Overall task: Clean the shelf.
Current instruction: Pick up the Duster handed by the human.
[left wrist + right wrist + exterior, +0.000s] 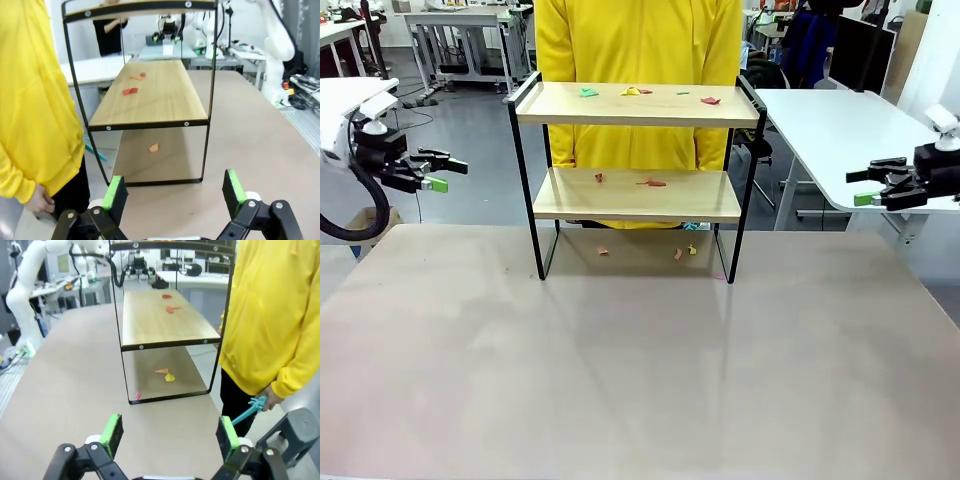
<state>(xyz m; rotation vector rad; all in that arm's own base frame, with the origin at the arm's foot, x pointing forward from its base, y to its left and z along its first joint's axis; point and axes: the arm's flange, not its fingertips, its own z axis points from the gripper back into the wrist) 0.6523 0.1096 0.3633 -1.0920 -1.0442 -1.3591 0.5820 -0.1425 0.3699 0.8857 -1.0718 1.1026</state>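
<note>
left gripper [448, 172] and right gripper [860, 187], jaws spread wide and empty, flank the shelf [638, 105], probably keeping its scraps [651, 182] reachable.

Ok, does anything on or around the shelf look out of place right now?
Yes. Small coloured scraps lie scattered over the shelf, on its top board and lower board, with a few more on the table beneath it. The shelf itself stands upright and looks undamaged.
</note>
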